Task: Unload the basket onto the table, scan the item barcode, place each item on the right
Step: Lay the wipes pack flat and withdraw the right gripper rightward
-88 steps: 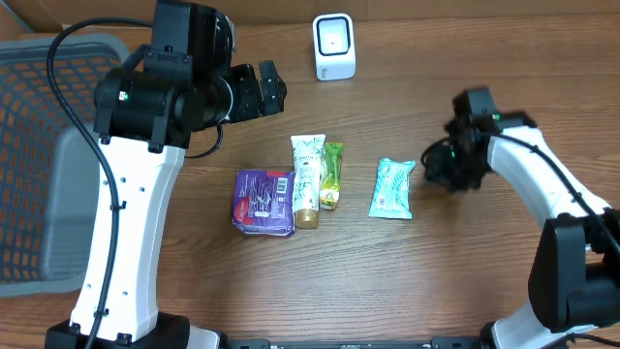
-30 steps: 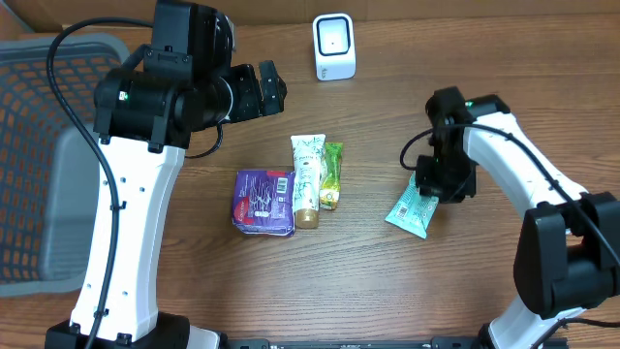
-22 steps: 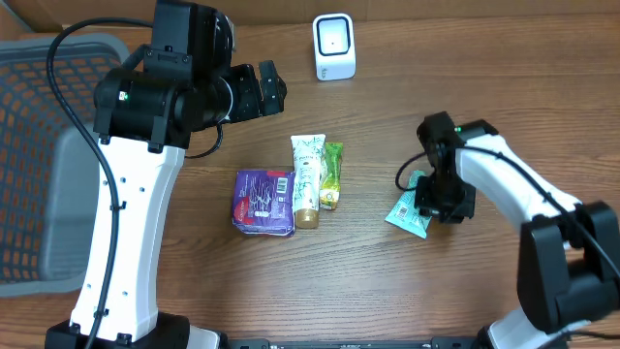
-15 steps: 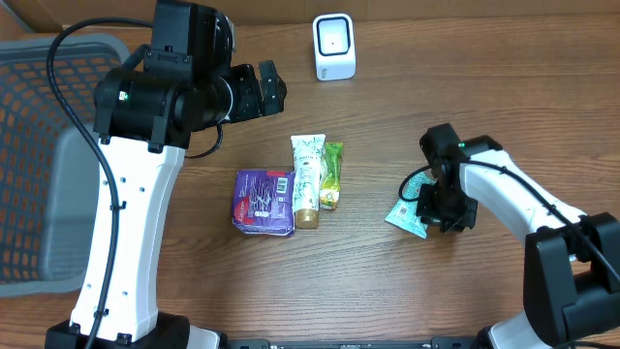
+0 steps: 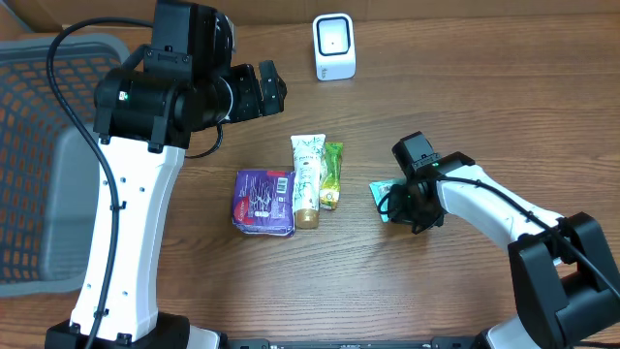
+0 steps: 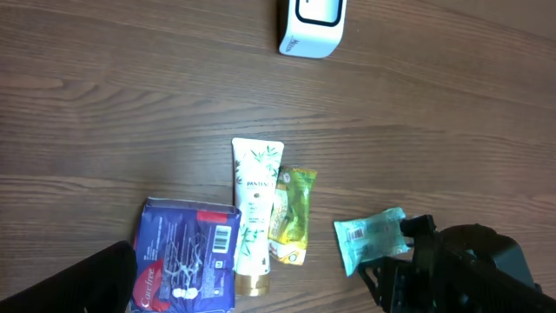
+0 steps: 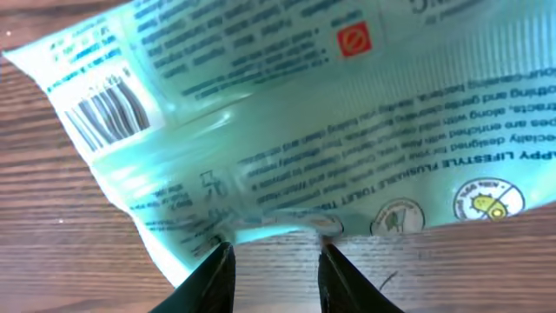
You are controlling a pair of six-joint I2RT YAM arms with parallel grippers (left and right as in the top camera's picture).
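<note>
**Entry: barcode scan, item on the worktop**

- **Item under task:** teal packet [image 5: 381, 192], lying loose under the right hand [image 5: 399, 204]. It lies on the worktop [image 5: 484, 78], just right of the green sachet [image 5: 331, 174]. In the right wrist view both fingertips are seen apart at the packet's lower edge. Its printed back is turned to the camera, with the barcode [image 7: 109, 109] near one corner.
- **Scanner:** white unit [image 5: 334, 47], stood at the far side of the worktop, well apart from the packet.
- **Left hand:** [image 5: 271, 87] spread wide and empty, raised above the other goods.
- **Other stock, untouched:** purple pack [image 5: 263, 202], white tube [image 5: 308, 177] and the green sachet, laid side by side. A grey basket [image 5: 39, 97] is noted at the left edge.
- **Step in hand (judged):** the right hand is down at the packet to pick it up. No scan has been made yet.
- **Next move (judged):** the right hand is to close on the packet. Because the film is limp, the coded corner may sag or crease.
- **Changes from earlier frames:** about three seconds ago the packet lay flat on the worktop, with the right hand beside it and not touching. One second ago it lay ungripped under the right hand, further right. It has since been drawn leftward, toward the sachet. The left arm and the other goods are unchanged.
</note>
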